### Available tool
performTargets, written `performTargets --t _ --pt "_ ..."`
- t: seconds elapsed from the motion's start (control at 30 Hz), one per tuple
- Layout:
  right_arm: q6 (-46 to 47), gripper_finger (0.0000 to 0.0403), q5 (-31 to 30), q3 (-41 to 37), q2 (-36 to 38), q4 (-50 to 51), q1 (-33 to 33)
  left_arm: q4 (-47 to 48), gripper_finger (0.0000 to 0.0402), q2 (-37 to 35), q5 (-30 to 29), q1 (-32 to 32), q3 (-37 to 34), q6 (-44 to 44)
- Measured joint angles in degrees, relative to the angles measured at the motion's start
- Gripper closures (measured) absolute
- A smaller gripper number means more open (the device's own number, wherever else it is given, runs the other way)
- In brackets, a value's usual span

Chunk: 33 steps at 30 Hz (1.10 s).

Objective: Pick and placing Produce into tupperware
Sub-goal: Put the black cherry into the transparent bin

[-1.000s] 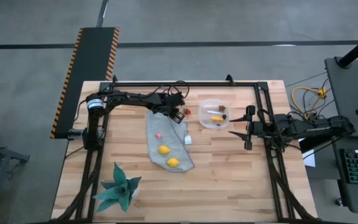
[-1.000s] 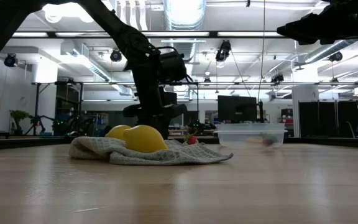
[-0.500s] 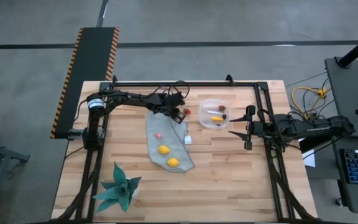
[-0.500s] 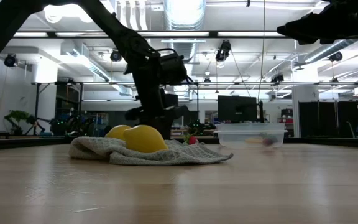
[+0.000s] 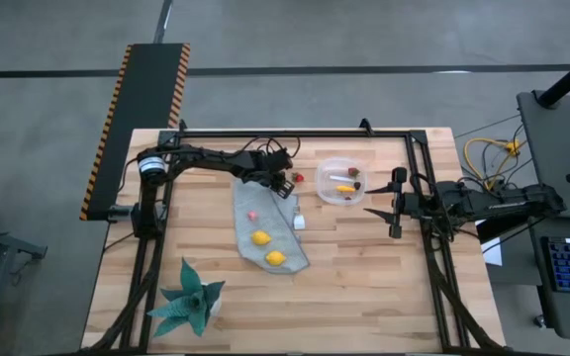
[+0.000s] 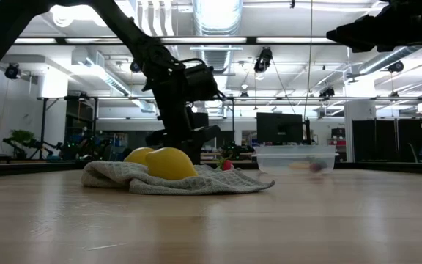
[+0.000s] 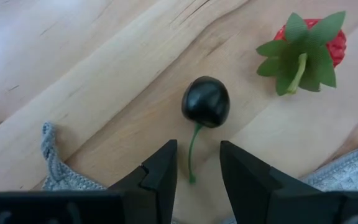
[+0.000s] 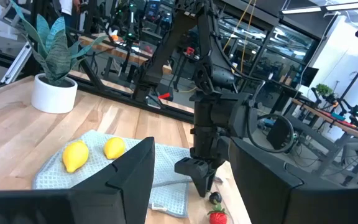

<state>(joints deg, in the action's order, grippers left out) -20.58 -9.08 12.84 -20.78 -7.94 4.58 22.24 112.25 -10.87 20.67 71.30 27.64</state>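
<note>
Left tool (image 7: 194, 165) hangs over the dark cherry (image 7: 206, 101) on the tabletop (image 7: 73, 68), fingers narrowly parted, holding nothing; stem points back between them, strawberry (image 7: 307, 43) beside. Tupperware (image 5: 342, 181) lies nearby. Right tool (image 5: 396, 203) waits wide, empty.

Two dark, slim, jointed arms here, both mostly matte black. The left arm (image 5: 206, 156) carries a round silver-ringed joint at its base and a looping black cable just behind its jaws. The right arm (image 5: 483, 203) looks blockier behind its jaws.
</note>
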Motion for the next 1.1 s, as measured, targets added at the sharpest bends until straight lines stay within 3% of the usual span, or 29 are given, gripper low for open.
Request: performTargets --t 0.13,0.4,0.73,1.1 --pt "0.00 0.0204 0.00 0.00 0.00 -0.02 0.00 0.21 0.0315 0.00 0.36 0.00 0.30 -1.03" --pt "0.00 0.0204 0.00 0.00 0.00 -0.02 0.02 -0.01 0.0396 0.02 1.62 0.02 0.36 -2.56" --pt "-0.12 0.0204 0.00 0.00 0.00 -0.02 0.02 -0.15 0.0401 -0.18 1.38 0.00 0.47 -5.13" --pt "-0.44 0.0204 -0.01 0.00 0.00 0.00 0.02 0.50 0.0401 -0.44 1.33 -0.24 5.74 -9.88"
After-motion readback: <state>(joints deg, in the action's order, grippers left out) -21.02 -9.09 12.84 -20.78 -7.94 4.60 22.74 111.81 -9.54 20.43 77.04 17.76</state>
